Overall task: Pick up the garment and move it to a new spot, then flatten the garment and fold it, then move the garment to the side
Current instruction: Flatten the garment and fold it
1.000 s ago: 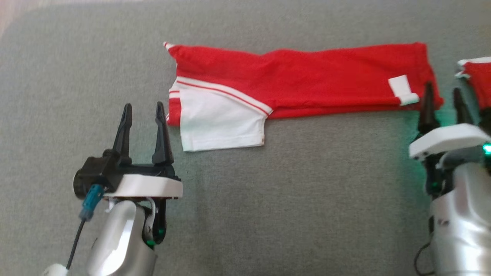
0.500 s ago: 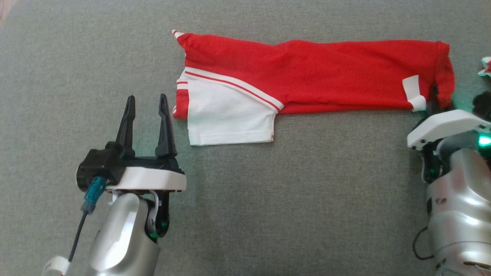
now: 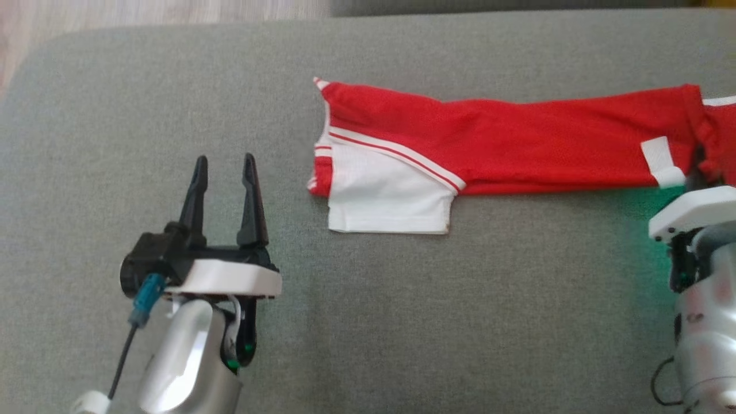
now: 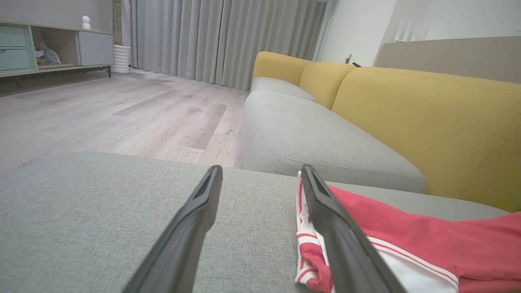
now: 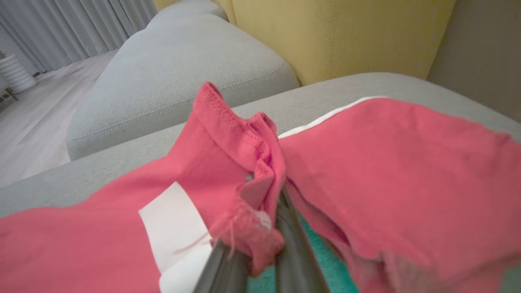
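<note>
Grips right end of crosswise garment with right gripper — holds left gripper spread, empty, near left end.

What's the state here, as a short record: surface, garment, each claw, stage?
surface: grey cushion
garment: red and white, folded into a long strip, lying flat
left claw: open, beside the white end, not touching
right claw: shut on the garment's bunched red end
stage: next fold likely; not yet moved aside
</note>
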